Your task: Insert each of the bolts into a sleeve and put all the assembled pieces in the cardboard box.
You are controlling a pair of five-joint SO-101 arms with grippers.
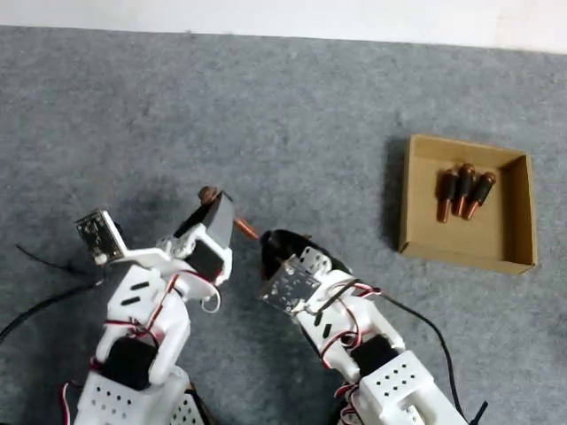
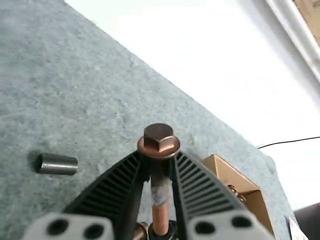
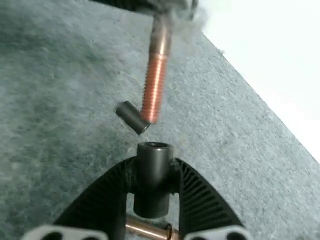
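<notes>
The held sleeve, a dark tube, was gripped upright between the closed fingers of the right gripper, with its open end turned away from the wrist. The left gripper was clamped on a copper bolt just under the hexagonal head, and the threaded shank was pointed towards the held sleeve. The bolt's tip was found close to that sleeve's open end but not inside it. A gap was seen between the two in the right wrist view.

A loose sleeve was laid on its side on the grey mat, just beyond the held sleeve and apart from it. A second bolt was seen lying crosswise by the held sleeve's lower end, between the roots of the right gripper's fingers. Whether the two were touching could not be told.

The cardboard box was set on the mat well apart from the held sleeve, on the side away from the left gripper. Three assembled pieces were laid side by side inside the box, close against one another, each a copper end showing from a dark sleeve.
</notes>
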